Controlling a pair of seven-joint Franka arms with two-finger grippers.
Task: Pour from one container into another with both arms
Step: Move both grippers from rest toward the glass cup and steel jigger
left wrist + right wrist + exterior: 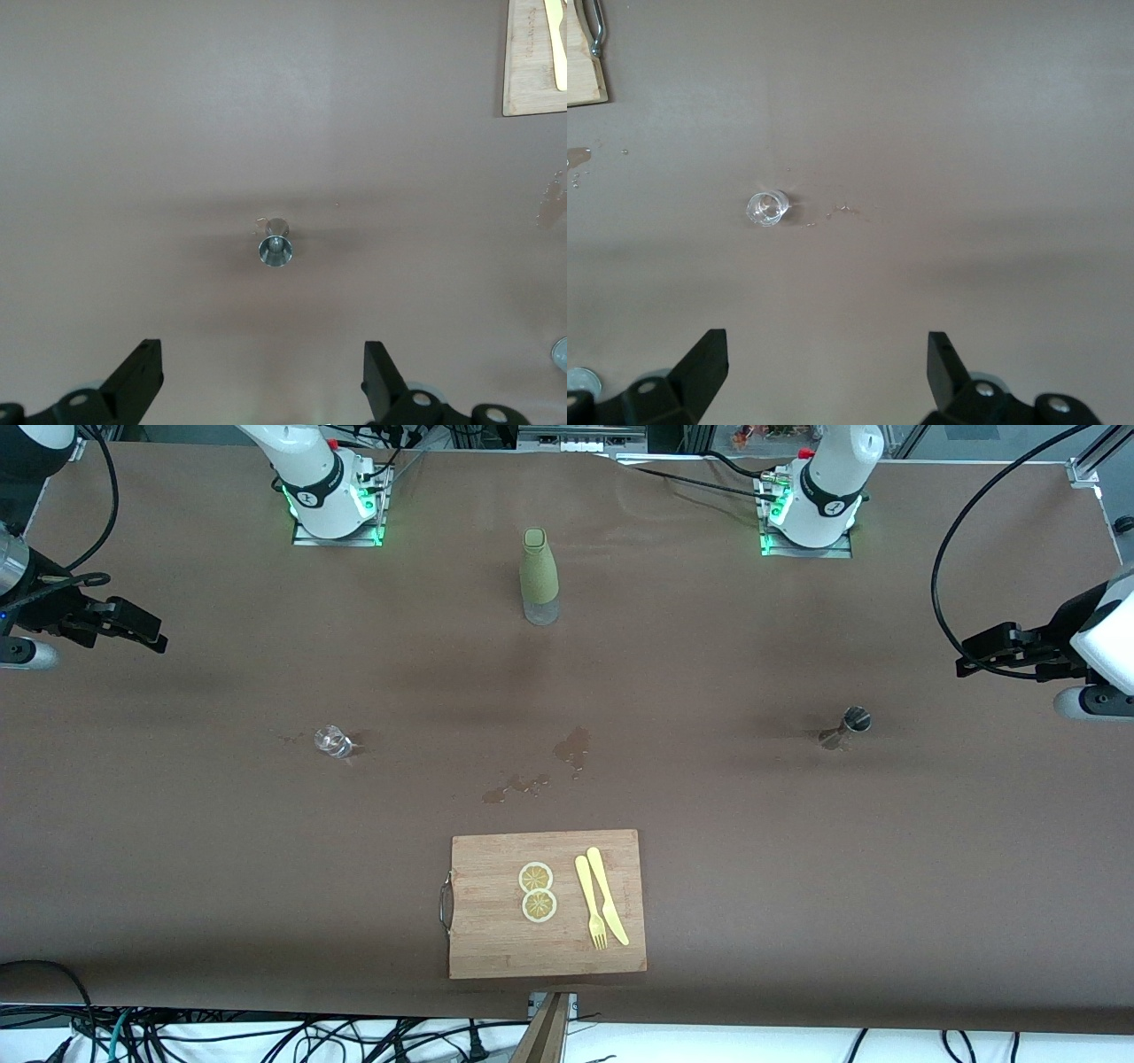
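Standing upright on the brown tabletop (177, 850), long axes vertical and mouths upward, are the three vessels of the scene. A small clear glass (332, 740) sits toward the right arm's end, beside a few droplets; whether it holds liquid cannot be told. A metal jigger (849, 726) of hourglass form sits toward the left arm's end, its open cup facing up; the left wrist view looks into its bore (275, 249), but any contents cannot be made out. A green-sleeved bottle (539, 576) with a clear base stands between the two arm bases, farther from the front camera than glass and jigger. Wet patches (572, 747) mark the tabletop between them.

Nearer the front camera lies a wooden cutting board (496, 948) with a metal handle, carrying two lemon slices (537, 891), a yellow fork (590, 903) and a yellow knife (608, 895), the cutlery lying side by side.

The right gripper (151, 633) hangs over the right arm's end of the tabletop, its jaws apart and empty; the right wrist view shows its fingers (700, 367) spread, with the glass ahead. The left gripper (967, 657) hangs over the left arm's end, jaws likewise apart and empty, its fingers (137, 376) spread with the jigger ahead.
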